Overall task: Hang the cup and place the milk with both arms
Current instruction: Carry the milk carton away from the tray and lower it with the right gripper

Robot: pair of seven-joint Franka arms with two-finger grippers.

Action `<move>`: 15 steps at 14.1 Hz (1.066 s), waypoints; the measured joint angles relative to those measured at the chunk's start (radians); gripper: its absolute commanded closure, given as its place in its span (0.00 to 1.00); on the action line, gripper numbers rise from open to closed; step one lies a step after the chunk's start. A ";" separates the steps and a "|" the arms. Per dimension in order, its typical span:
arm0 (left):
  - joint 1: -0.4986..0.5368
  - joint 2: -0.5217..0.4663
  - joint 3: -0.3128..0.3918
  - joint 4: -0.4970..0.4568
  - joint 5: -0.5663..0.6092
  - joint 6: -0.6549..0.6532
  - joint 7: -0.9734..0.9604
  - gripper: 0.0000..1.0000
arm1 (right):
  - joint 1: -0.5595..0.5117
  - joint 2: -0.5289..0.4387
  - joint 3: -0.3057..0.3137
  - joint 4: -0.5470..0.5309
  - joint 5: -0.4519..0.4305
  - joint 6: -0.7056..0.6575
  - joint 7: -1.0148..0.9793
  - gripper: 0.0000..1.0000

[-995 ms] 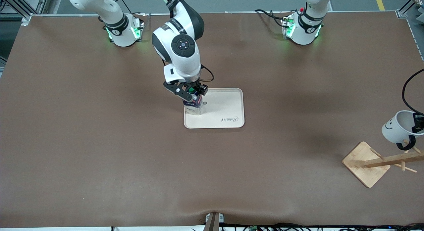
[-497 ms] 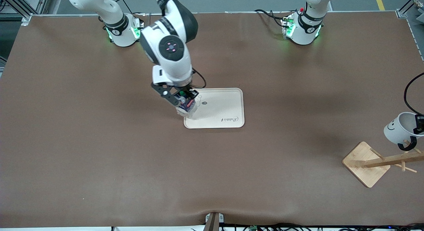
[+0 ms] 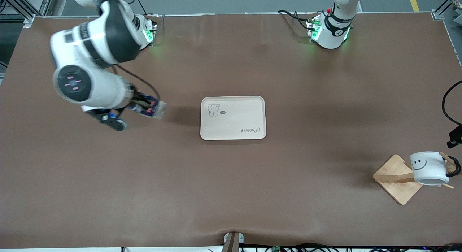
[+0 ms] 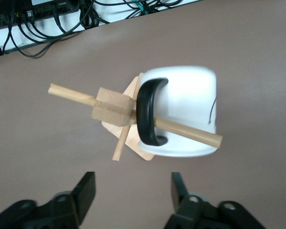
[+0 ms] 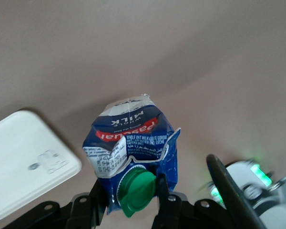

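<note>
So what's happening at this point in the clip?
The cup hangs by its handle on a peg of the wooden rack, released. The left end effector hovers over it, open. The right end effector is shut on the milk and holds it tilted in the air over bare table toward the right arm's end, not over the tray, which has nothing standing on it.

Left end effector (image 3: 455,136) cut by frame edge; milk (image 3: 148,107) motion-blurred.
</note>
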 measured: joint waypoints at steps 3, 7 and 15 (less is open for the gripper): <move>-0.002 -0.030 -0.025 0.008 0.000 -0.075 -0.080 0.00 | -0.165 -0.020 -0.005 -0.034 -0.016 0.011 -0.298 1.00; -0.004 -0.091 -0.056 0.009 0.000 -0.168 -0.167 0.00 | -0.366 -0.104 -0.007 -0.308 -0.017 0.262 -0.565 1.00; -0.005 -0.230 -0.134 0.010 0.000 -0.392 -0.350 0.00 | -0.445 -0.181 -0.005 -0.546 -0.034 0.451 -0.645 1.00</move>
